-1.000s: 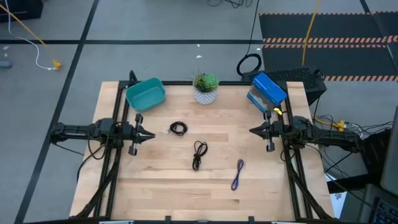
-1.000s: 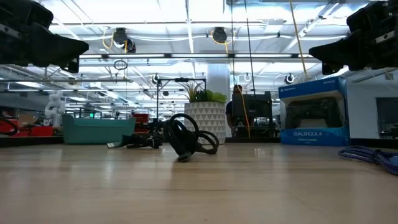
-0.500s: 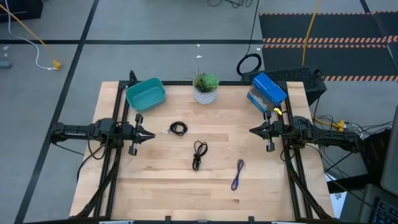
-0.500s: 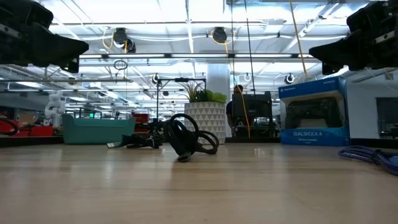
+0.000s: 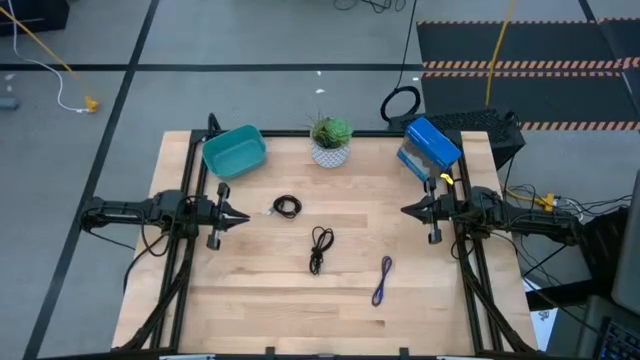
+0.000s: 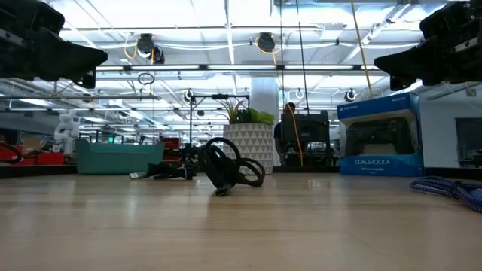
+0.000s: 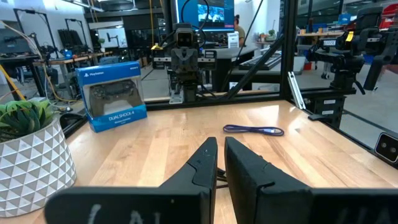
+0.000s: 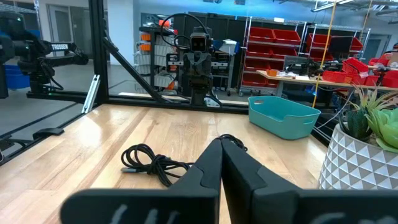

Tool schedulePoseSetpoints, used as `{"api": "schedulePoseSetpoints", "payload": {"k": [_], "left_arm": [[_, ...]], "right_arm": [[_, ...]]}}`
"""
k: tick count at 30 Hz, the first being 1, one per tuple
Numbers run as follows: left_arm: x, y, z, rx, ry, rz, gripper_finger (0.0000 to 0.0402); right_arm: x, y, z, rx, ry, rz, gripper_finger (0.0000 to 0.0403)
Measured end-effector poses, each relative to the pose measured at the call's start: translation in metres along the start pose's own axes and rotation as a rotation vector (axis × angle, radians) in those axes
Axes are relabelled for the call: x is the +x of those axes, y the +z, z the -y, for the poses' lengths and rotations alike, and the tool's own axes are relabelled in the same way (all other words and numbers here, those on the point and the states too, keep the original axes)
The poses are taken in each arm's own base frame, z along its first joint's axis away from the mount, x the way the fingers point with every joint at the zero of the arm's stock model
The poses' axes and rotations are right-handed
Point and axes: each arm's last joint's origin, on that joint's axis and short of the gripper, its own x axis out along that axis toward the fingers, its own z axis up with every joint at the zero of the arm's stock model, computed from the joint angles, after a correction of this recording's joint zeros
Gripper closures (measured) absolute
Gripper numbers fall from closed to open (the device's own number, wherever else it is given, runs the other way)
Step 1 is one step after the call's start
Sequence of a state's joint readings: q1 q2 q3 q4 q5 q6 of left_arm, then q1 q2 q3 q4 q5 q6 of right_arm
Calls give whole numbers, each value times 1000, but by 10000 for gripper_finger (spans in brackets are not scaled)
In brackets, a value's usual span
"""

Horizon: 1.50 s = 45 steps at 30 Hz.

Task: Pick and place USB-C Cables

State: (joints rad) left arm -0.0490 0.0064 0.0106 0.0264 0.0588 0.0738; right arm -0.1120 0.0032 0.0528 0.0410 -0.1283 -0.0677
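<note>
Left dark two-finger gripper (image 5: 240, 215) at left table edge, jaws narrowed to slit, empty, pointing inward. Right dark two-finger gripper (image 5: 408, 210) at right edge, jaws pressed together, empty.

Small round-coiled black cable (image 5: 287, 207) just inward of left jaws, nearest left arm. Long-loop black cable (image 5: 319, 248) mid-table, long axis front-to-back. Purple-blue bundled cable (image 5: 382, 279) toward front, nearer right arm, axis slightly diagonal.

Thin, limp, glossy cords on smooth pale wooden tabletop (image 5: 250, 290). Likely goal: teal plastic bin (image 5: 234, 152), back left corner.
</note>
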Motion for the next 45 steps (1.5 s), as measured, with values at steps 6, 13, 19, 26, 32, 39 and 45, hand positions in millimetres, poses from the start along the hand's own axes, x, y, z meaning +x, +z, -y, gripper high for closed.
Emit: {"api": "schedulePoseSetpoints", "payload": {"k": [6,13,19,26,32,39,45], "left_arm": [[0,0,0,0,0,0,366],[0,0,0,0,0,1,366],[0,0,0,0,0,0,366],[0,0,0,-8,8,1,366],[0,0,0,-35,8,1,366],[0,2,-1,-81,15,24,366],[-1,10,-1,-114,17,82,368]], "right_arm": [[0,0,0,0,-1,0,403],[0,0,0,0,0,1,403],[0,0,0,0,0,0,403],[0,0,0,0,0,0,403],[0,0,0,0,0,0,403],[0,0,0,0,0,0,403],[0,0,0,0,0,0,403]]}}
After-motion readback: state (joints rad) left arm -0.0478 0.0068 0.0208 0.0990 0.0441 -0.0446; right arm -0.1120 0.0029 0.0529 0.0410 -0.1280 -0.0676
